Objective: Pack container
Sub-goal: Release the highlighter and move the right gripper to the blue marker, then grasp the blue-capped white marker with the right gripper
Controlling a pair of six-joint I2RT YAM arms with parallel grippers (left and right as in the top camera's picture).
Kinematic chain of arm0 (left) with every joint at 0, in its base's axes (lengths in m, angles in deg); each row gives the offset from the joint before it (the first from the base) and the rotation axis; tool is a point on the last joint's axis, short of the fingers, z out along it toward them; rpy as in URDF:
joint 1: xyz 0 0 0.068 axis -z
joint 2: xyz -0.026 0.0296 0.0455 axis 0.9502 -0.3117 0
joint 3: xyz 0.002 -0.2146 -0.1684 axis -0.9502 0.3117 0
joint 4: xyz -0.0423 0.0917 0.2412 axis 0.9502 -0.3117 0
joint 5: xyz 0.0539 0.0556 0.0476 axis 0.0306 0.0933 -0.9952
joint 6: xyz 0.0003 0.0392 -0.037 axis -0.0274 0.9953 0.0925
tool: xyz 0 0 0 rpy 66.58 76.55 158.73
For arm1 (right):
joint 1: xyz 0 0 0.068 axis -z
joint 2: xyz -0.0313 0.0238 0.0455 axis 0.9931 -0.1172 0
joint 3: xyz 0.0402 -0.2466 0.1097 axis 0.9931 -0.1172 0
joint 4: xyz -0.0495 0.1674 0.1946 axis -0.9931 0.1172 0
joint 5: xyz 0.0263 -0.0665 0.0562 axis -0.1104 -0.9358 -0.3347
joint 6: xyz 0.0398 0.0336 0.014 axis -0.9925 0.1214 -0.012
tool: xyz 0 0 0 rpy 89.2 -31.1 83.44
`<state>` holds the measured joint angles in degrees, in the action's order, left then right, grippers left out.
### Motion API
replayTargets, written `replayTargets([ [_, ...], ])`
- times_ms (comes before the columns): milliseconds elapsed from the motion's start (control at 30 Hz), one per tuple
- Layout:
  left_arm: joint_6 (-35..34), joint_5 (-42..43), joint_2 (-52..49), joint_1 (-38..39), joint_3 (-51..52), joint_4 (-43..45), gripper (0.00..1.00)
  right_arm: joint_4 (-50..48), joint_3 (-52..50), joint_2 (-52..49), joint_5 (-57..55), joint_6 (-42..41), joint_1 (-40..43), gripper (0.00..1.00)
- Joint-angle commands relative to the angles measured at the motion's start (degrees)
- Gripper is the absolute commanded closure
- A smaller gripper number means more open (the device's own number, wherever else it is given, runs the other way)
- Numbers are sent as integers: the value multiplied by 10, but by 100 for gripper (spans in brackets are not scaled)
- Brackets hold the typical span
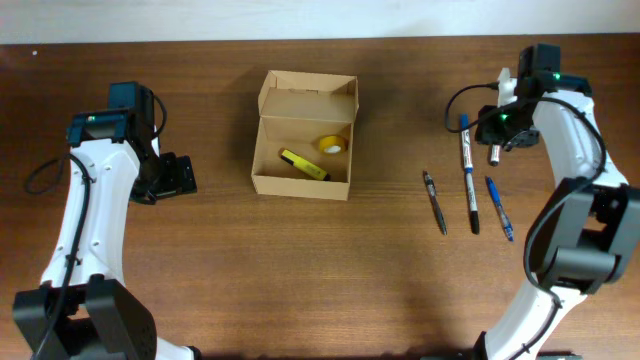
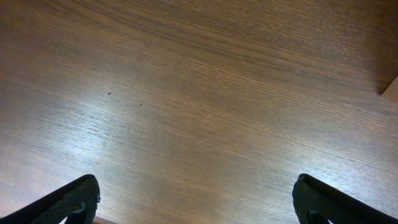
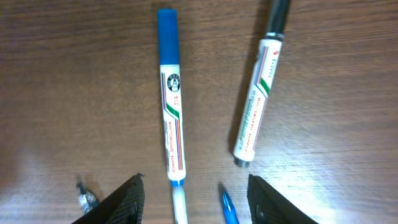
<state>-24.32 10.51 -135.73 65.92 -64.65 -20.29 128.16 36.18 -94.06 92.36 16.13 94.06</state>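
**Overhead:** Your box (image 1: 300,186) sits at the middle of the table (image 1: 330,280), with its lid flap standing open on the far side. Inside it lie a yellow highlighter (image 1: 303,164) and a roll of yellow tape (image 1: 332,144). Your left gripper (image 1: 180,177) hangs well to the left of the box. Your right gripper (image 1: 497,130) is well to the right of the box, over a row of pens. The row holds a black pen (image 1: 434,202), a blue-capped marker (image 1: 468,175), a blue pen (image 1: 499,208) and a second marker (image 1: 493,153), which is mostly hidden under the gripper.

**Left wrist:** The left fingers (image 2: 68,202) stand wide apart at the bottom corners, with only bare wood between them. A tan corner of the box (image 2: 392,90) shows at the right edge.

**Right wrist:** The right fingers (image 3: 127,202) are apart and clamp nothing. Beneath them the blue-capped marker (image 3: 171,93) and the second marker (image 3: 257,93), which is black-capped, lie side by side without touching. The lower end of the blue-capped marker runs into the gap between the fingers. The blue pen's tip (image 3: 229,208) lies just beside that end. The black pen's tip (image 3: 84,198) lies outside the finger on the picture's left.
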Motion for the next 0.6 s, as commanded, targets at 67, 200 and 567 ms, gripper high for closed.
replayTargets([
  [67,7,4,4,-2,3,1,0,-15,2,-37,26,-8,1,46],
  [200,7,4,4,-2,3,2,0,-29,2,-56,52,-8,0,46],
  [567,7,4,4,-2,3,2,0,-59,2,-104,44,20,-15,46],
])
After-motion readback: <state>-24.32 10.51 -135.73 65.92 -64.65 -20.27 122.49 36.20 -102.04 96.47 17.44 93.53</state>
